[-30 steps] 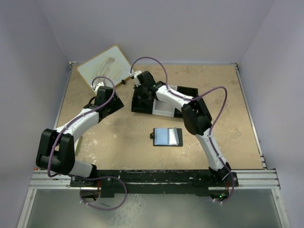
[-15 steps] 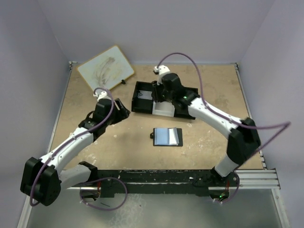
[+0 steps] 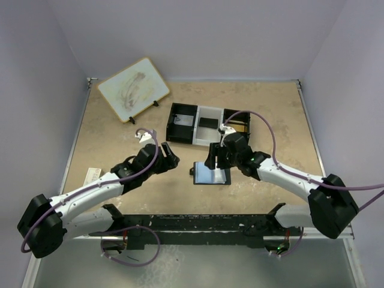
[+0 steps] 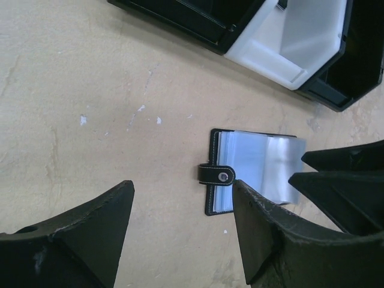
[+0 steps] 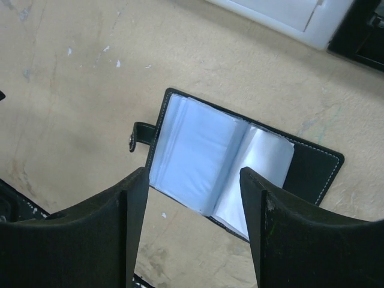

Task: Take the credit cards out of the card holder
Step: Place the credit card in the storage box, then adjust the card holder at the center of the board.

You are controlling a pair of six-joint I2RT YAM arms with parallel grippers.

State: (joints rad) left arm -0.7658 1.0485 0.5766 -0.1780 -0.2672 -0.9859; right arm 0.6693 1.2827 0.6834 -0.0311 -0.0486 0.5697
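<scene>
Black card holder [image 5: 222,162], edges all free.

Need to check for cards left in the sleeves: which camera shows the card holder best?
Right wrist: the card holder lies open, large mid-frame, pale sleeves and snap tab clear. Left wrist shows it smaller, partly covered. Top external shows only a small pale rectangle.

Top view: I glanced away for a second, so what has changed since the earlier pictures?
The right gripper left the tray, drew back and hangs open above the card holder. The left gripper swung in toward it from the left. A dark card now shows in the tray's middle compartment. The card holder, tray and board stayed put.
</scene>
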